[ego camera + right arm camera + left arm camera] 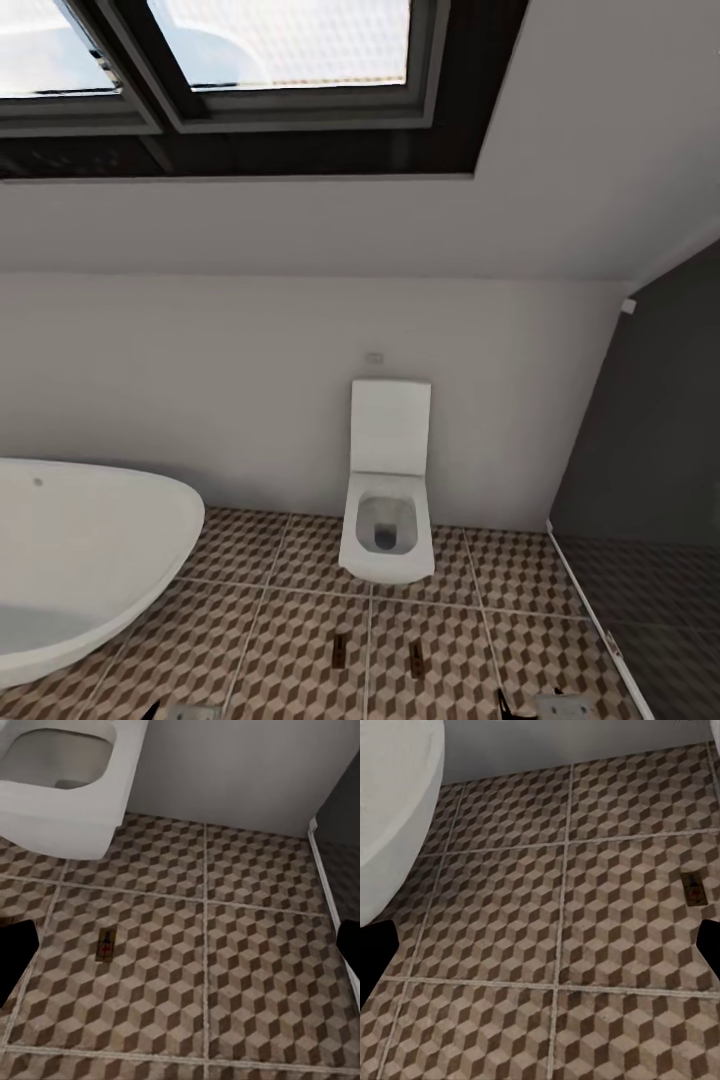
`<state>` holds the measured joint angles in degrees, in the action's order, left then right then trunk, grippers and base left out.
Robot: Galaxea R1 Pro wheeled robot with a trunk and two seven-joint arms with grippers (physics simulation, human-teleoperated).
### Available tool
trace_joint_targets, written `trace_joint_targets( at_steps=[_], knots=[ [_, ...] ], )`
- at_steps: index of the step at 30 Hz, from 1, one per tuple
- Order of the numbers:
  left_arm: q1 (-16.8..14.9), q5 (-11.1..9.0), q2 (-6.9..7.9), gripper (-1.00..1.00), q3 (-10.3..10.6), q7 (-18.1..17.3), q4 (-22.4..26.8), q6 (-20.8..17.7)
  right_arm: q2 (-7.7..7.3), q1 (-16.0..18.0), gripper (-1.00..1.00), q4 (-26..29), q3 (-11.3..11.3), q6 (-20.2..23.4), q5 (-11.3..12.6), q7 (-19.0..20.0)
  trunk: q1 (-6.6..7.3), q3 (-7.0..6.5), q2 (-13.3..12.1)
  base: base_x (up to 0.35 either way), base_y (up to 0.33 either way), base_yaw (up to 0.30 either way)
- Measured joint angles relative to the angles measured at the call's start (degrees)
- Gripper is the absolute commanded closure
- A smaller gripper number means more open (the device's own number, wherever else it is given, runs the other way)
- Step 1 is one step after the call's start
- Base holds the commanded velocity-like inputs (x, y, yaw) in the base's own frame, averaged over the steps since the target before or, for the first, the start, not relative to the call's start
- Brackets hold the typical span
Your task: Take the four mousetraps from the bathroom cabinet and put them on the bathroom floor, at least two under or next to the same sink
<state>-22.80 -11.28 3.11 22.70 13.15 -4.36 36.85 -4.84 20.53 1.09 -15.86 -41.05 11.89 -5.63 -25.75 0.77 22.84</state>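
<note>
Both claws sit low at the bottom edge of the head view, the left claw [185, 712] and the right claw [560, 706] each showing as a grey block with dark tips, pointed down toward the floor. In each wrist view the dark fingertips [376, 964] stand far apart at the two sides with bare tile between them, so both claws are spread wide and hold nothing. The right claw's fingertips [15, 960] frame the floor in the same way.

Two mousetraps lie flat on the bathroom floor [290, 630] in front of the toilet [388, 500], side by side but apart: one mousetrap [340, 650] on the tile left of a grout line, the other mousetrap [416, 660] on the tile right of it. The left wrist view catches one trap [693, 888] near the tile's edge; the right wrist view catches one [106, 943] a little out from the toilet bowl.

A white rounded bathtub [80, 560] stands to the left on the cube-patterned tiles. Behind is a plain white wall with a sloped ceiling and a dark-framed skylight [240, 70]. A dark grey wall [660, 430] closes the right side.
</note>
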Motion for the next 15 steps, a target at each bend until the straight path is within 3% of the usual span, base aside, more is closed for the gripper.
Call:
trace_joint_targets(
  at_steps=[15],
  knots=[
    [0.0,0.0,-0.14,-1.0,0.0,-0.1,0.1,-0.4,0.38,-0.2,-1.0,0.0,0.0,0.3,0.9,2.1,-0.01,-0.96,0.0,0.0,0.0,0.0]
  ],
)
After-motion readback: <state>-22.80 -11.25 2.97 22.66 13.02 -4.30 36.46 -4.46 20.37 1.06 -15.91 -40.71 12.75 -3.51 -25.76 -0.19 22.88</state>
